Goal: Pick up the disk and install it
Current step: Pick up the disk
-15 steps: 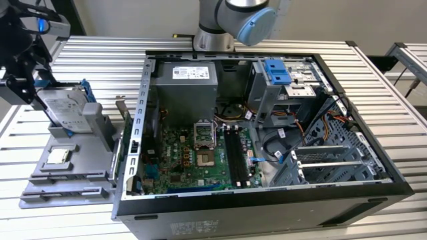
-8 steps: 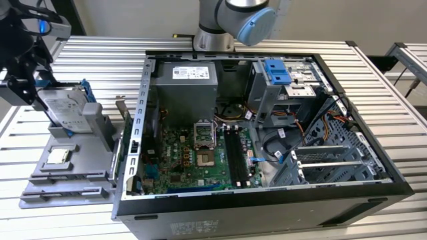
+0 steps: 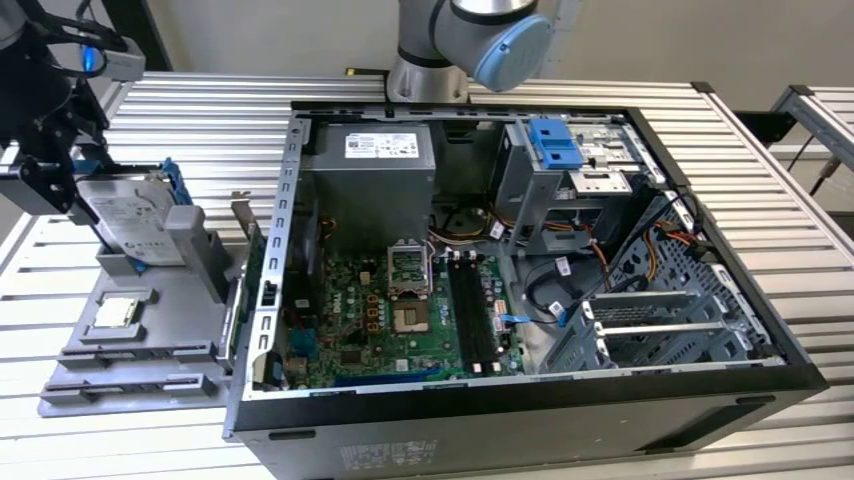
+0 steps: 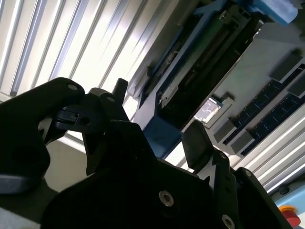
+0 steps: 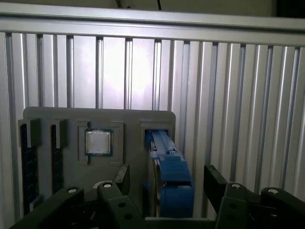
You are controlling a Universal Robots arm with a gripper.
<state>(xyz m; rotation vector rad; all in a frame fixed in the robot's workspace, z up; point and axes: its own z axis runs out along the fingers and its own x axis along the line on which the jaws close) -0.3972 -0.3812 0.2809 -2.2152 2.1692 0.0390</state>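
Note:
The disk (image 3: 138, 222), a silver-grey drive with a white label in a blue carrier, stands on edge in the grey holder tray (image 3: 134, 355) at the exterior view's left. My black gripper (image 3: 64, 192) hangs just beside and over its upper end. In the first wrist view the disk's blue carrier (image 5: 171, 174) lies between my two fingers (image 5: 122, 178), with a gap on each side. The second wrist view shows the disk (image 4: 202, 59) edge-on beyond the gripper (image 4: 157, 119). The gripper is open and holds nothing.
An open computer case (image 3: 287, 290) lies to the tray's right in the exterior view, with a blue bracket (image 3: 551, 143) in its drive bay. A small square chip (image 5: 98, 142) and memory sticks (image 5: 28, 164) sit in the tray. The table (image 3: 747, 150) is slatted aluminium.

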